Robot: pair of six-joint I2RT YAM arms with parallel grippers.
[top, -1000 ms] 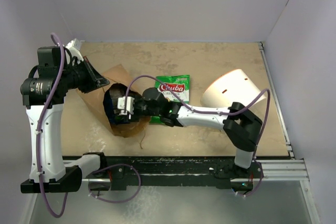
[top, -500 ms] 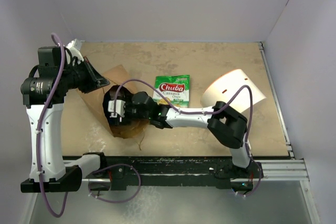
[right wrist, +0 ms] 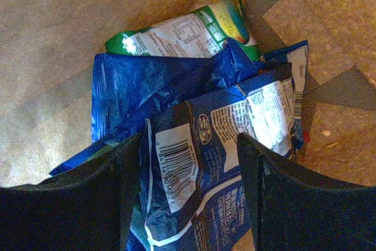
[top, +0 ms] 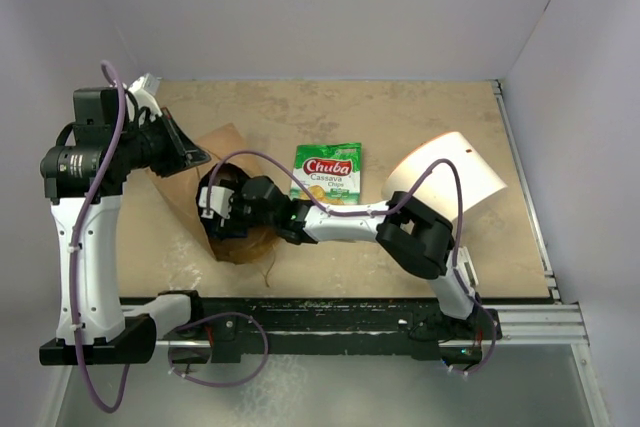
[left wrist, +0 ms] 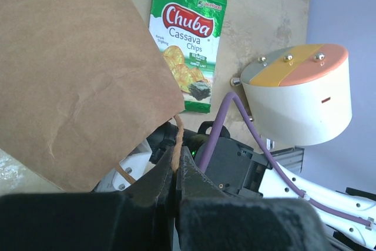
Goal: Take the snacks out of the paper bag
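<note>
As it straddles a blue packet [right wrist: 218, 156], the right gripper [right wrist: 191, 142] gapes.

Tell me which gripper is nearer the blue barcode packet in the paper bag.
Right. The right gripper is inside the paper bag, open fingers straddling the blue barcode packet; the left gripper is outside, shut on the bag's handle.

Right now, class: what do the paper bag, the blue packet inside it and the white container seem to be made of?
The paper bag looks like brown kraft paper: matte, softly creased. The blue packet seems thin plastic or foil film: glossy, crinkled, with bright glints. The white container is probably smooth plastic with a faint sheen; its end carries small metallic-looking studs.
</note>
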